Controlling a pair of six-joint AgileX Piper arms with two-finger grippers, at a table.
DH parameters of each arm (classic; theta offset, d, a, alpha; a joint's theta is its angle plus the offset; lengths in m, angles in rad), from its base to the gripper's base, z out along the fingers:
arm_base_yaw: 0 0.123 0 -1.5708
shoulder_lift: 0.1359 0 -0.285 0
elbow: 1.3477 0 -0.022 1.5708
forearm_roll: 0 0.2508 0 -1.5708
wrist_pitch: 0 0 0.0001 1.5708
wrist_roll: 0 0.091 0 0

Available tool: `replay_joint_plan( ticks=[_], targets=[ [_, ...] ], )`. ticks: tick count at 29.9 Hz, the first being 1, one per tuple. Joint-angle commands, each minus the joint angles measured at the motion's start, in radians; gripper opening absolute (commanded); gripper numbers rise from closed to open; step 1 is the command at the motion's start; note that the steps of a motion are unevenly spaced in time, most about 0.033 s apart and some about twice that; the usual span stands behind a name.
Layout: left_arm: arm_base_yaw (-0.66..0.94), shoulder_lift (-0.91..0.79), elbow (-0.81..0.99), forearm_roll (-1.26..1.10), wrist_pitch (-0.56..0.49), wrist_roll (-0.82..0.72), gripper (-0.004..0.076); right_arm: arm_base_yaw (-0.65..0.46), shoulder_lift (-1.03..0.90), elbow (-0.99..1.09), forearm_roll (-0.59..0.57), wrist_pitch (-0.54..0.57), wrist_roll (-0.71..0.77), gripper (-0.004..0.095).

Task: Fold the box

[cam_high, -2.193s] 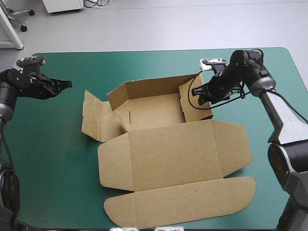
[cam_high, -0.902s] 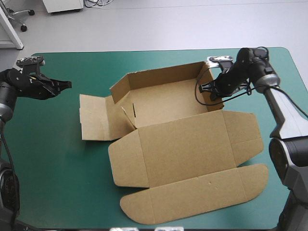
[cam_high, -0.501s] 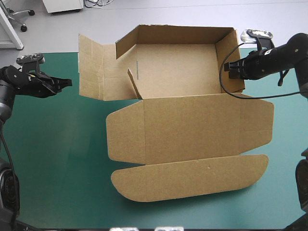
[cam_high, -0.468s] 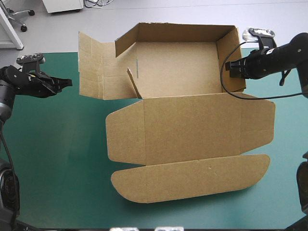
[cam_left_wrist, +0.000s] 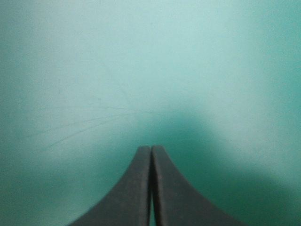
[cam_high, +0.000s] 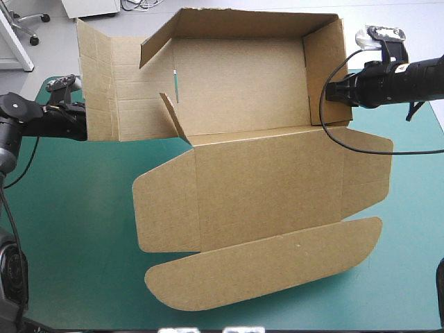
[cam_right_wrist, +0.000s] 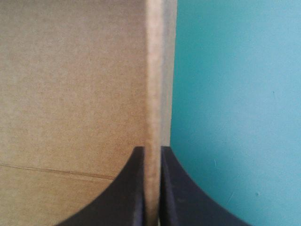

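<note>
The brown box [cam_high: 257, 173] hangs lifted and tilted above the teal-green table, its tray with raised walls toward the far side and its flat lid and rounded flap toward the near side. My right gripper [cam_high: 331, 91] is shut on the box's right wall, whose edge [cam_right_wrist: 153, 94] runs between the black fingers in the right wrist view. The left side flap [cam_high: 100, 83] stands unfolded at the far left. My left gripper [cam_high: 80, 123] is shut with nothing in it, its tip behind that flap. In the left wrist view the left gripper [cam_left_wrist: 151, 153] points at bare cover.
The teal-green cover [cam_high: 69, 229] shows at the left and along the near right corner [cam_high: 409, 263]. The right arm's black cable [cam_high: 361, 142] loops across the box's right flap. A white cabinet base [cam_high: 90, 7] stands beyond the far edge.
My right gripper has raised the box higher and carried it toward the far side, so its left flap now covers my left gripper's tip. The left arm has shifted slightly.
</note>
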Motion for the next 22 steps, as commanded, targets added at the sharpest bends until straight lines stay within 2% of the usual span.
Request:
replay_joint_plan(
  ticks=[1,6,22],
  targets=[
    [-0.001,-0.047,-0.034,-0.186,0.031,0.064,-0.0014,-0.003,-0.044,-0.031,0.055,0.002,0.001,-0.0028],
    [-0.001,-0.045,-0.034,-0.326,0.109,0.142,-0.0014,-0.003,-0.044,-0.029,0.021,0.002,0.014,-0.0028],
    [-0.005,-0.041,0.048,-0.478,0.163,0.226,-0.0014,0.01,-0.013,0.129,0.06,-0.041,-0.018,-0.0028]
  ],
)
